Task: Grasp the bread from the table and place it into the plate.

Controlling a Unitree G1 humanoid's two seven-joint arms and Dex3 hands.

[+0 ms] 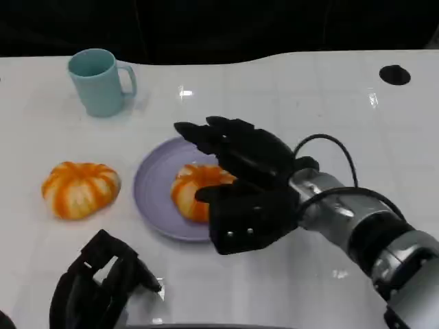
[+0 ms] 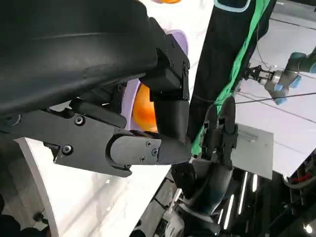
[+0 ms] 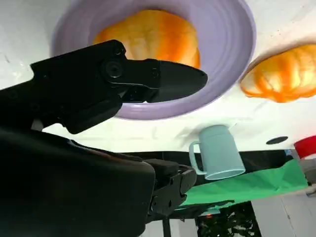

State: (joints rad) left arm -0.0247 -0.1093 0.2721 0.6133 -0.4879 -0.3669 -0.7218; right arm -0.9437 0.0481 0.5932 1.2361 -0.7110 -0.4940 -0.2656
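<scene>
The bread [image 1: 195, 190] lies in the purple plate [image 1: 152, 185] on the white surface [image 1: 288, 89]. The right hand [image 1: 250, 185] is over the plate's right side, fingers spread above the bread; contact cannot be determined. The left hand [image 1: 96, 284] hovers at the near edge, fingers curled in, holding nothing. A second bread [image 1: 80, 188] lies left of the plate; a teal mug [image 1: 99, 81] stands behind.

Both hands are matte black and blocky — the right hand [image 1: 250, 185] on a silver forearm [image 1: 357, 229] looped by a black cable [image 1: 336, 147]; the left hand [image 1: 99, 284] shows small screws.
</scene>
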